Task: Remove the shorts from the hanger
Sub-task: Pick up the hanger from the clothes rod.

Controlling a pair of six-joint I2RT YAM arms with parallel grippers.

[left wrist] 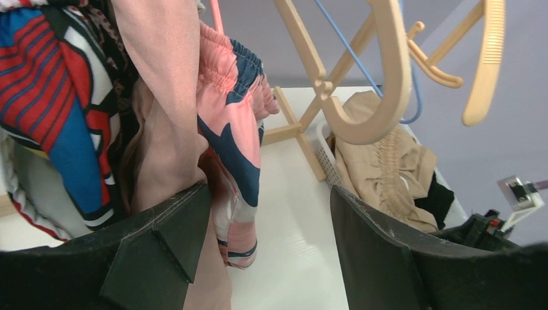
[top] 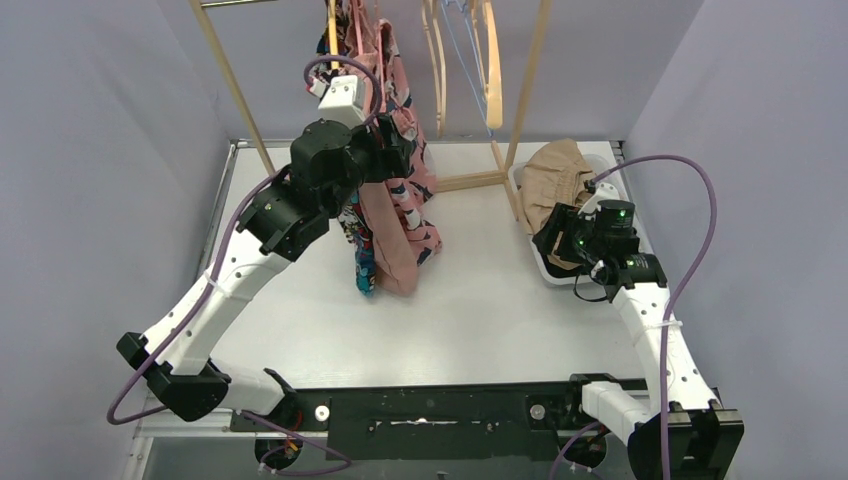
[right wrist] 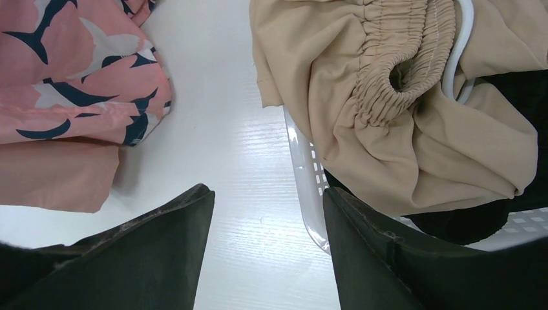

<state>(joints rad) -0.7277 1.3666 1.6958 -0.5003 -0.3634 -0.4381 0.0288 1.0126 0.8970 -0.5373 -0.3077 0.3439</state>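
Close in, the left gripper [left wrist: 268, 190] stood wide with nothing clamped. The plain dusty pink shorts [left wrist: 161, 97] hung against its left finger [left wrist: 168, 245], and the pink print shorts [left wrist: 232, 129] dangled just beyond, partly across the gap. Left of that finger hung the comic-print shorts [left wrist: 58, 84]. Farther off to its right hung wooden hangers [left wrist: 388, 77].

The right gripper [right wrist: 266, 190] gaped too, gripping nothing, low over the white table [right wrist: 226, 129]. Just ahead of its right finger ran the white basket [right wrist: 304, 168], with the beige shorts [right wrist: 388, 97] heaped in it over the black shorts [right wrist: 465, 223]
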